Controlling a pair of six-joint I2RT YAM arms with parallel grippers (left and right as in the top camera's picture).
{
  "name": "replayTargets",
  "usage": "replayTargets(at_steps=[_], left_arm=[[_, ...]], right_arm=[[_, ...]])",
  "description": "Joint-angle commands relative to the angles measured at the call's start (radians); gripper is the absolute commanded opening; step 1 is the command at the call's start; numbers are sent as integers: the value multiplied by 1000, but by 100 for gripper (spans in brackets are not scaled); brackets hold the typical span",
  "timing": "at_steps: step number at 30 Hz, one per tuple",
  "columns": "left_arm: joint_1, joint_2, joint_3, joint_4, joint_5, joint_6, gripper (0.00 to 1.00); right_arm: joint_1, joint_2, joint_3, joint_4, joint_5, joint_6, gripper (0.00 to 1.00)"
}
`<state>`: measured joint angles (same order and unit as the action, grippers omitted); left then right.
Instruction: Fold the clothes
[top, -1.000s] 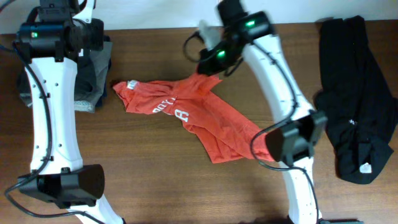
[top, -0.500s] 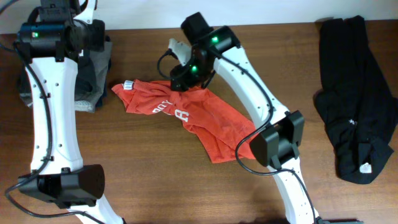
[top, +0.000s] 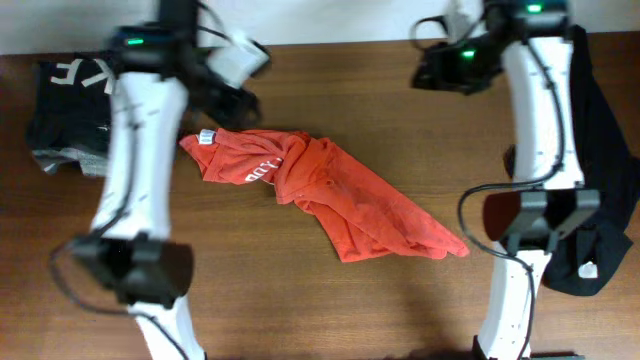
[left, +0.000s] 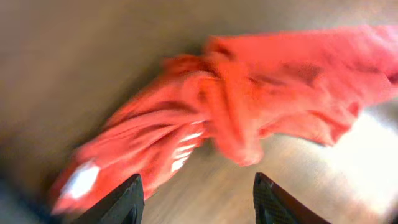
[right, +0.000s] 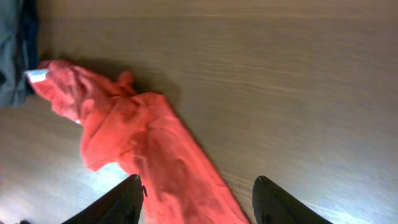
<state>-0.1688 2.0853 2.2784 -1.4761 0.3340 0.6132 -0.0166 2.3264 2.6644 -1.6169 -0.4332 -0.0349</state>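
Observation:
An orange-red T-shirt (top: 330, 195) with white lettering lies crumpled in a diagonal strip across the middle of the table. A long black garment (top: 600, 150) lies at the far right. My left gripper (top: 232, 100) hovers high above the shirt's left end; its wrist view is blurred and shows the shirt (left: 249, 106) ahead of open, empty jaws (left: 199, 205). My right gripper (top: 432, 70) hangs high over bare wood at the back right, well away from the shirt. In its wrist view the jaws (right: 199, 205) are open and empty, with the shirt (right: 143, 143) far below.
A pile of dark and grey garments (top: 65, 110) sits at the back left corner, its edge also showing in the right wrist view as grey cloth (right: 12, 50). The wooden table (top: 330, 310) ends at a white wall along the back.
My right gripper let go of the shirt's upper part and swung away to the back right. My left arm moved right from the garment pile toward the shirt. The shirt's middle is now bunched.

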Motion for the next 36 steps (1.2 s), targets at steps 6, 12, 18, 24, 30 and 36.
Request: replayTargets(at_steps=[6, 12, 18, 24, 30, 36], left_arm=[[-171, 179, -24, -79, -32, 114, 61], [-204, 206, -60, -95, -100, -12, 69], [-204, 206, -70, -93, -248, -362, 74], [-207, 206, -72, -164, -336, -630, 73], [-250, 203, -87, -195, -342, -705, 72], [-283, 144, -275, -30, -375, -753, 68]], right_arm=[[-62, -26, 15, -12, 0, -40, 61], [-62, -24, 11, -15, 54, -40, 61], [-63, -24, 11, -15, 84, -40, 61], [-63, -24, 11, -14, 105, -48, 61], [-63, -23, 11, -14, 119, -66, 62], [-63, -12, 11, -13, 132, -66, 62]])
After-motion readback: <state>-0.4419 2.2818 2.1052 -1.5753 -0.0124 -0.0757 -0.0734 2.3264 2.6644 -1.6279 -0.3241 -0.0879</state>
